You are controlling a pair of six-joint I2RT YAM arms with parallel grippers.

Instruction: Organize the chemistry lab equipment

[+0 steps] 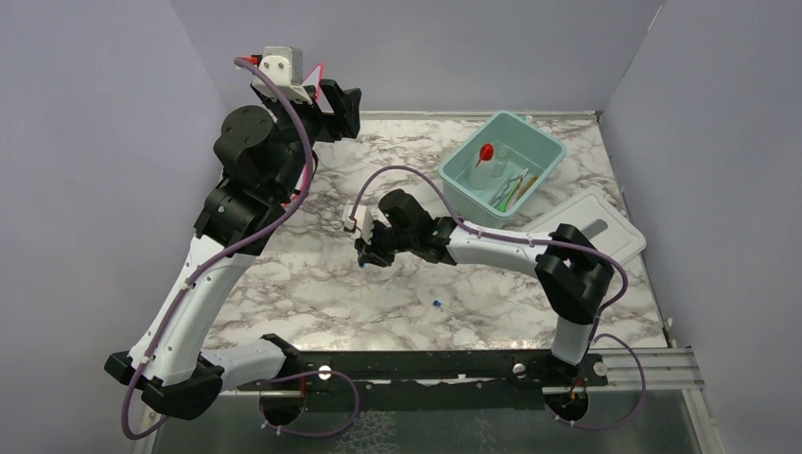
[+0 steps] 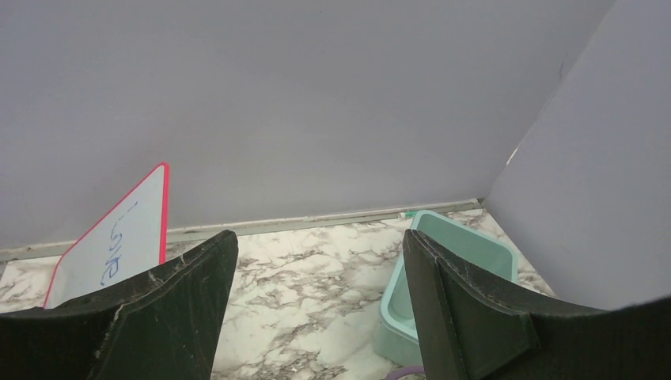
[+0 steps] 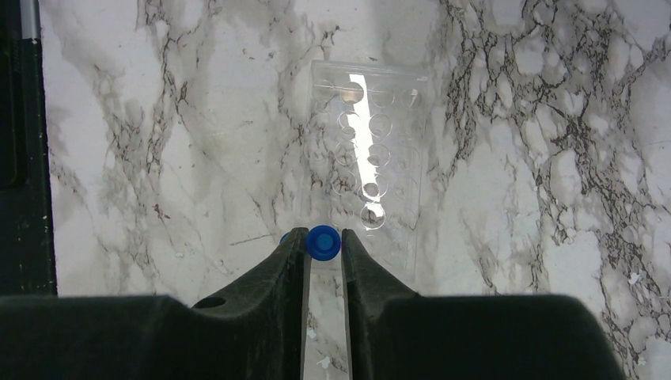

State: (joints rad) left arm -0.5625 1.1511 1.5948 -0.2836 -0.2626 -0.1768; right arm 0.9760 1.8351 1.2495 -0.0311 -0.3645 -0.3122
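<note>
In the right wrist view my right gripper points down at a slant with its fingertips closed on a blue-capped clear tube. The cap sits over the near end of a clear plastic rack with rows of round holes. A second blue cap peeks out behind the left finger. From above, that gripper is at the table's middle. Another blue-capped tube lies loose nearer the front. The red funnel and other small items lie in the teal tub. My left gripper is raised at the back, open and empty.
The tub's white lid lies flat to the right of the right arm. A pink-edged whiteboard leans against the back wall on the left. Grey walls close in the marble table on three sides.
</note>
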